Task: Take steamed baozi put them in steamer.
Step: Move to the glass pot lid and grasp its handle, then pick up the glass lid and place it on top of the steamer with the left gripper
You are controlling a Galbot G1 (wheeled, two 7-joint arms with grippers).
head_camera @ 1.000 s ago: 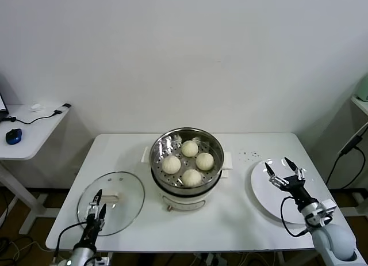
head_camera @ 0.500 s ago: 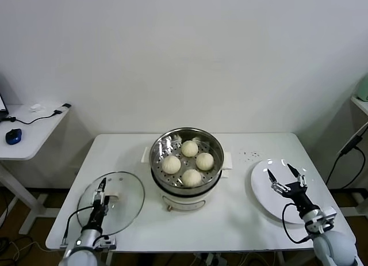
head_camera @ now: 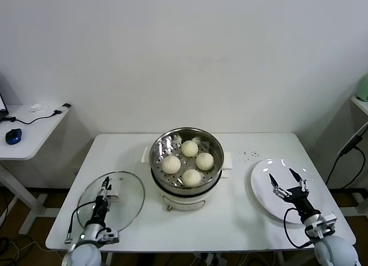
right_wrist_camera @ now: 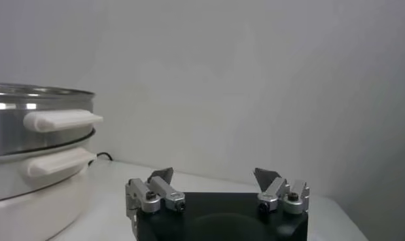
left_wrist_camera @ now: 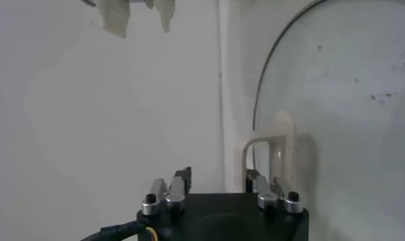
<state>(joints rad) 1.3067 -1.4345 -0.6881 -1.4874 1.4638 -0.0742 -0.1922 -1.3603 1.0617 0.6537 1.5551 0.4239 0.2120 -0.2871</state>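
Four cream-white steamed baozi lie inside the shiny steel steamer at the table's middle; the steamer's side and white handles also show in the right wrist view. My left gripper hovers low over the glass lid, just beside its white handle. Its jaws stand partly apart with the handle's edge showing between them. My right gripper hangs wide open over the empty white plate, holding nothing.
The lid lies flat at the table's front left, the plate at the front right near the edge. Black specks mark the tabletop behind the plate. A side desk with a blue mouse stands far left.
My left gripper has moved forward over the lid toward its handle, and its jaws have narrowed. My right gripper has drawn back a little over the plate, still open.
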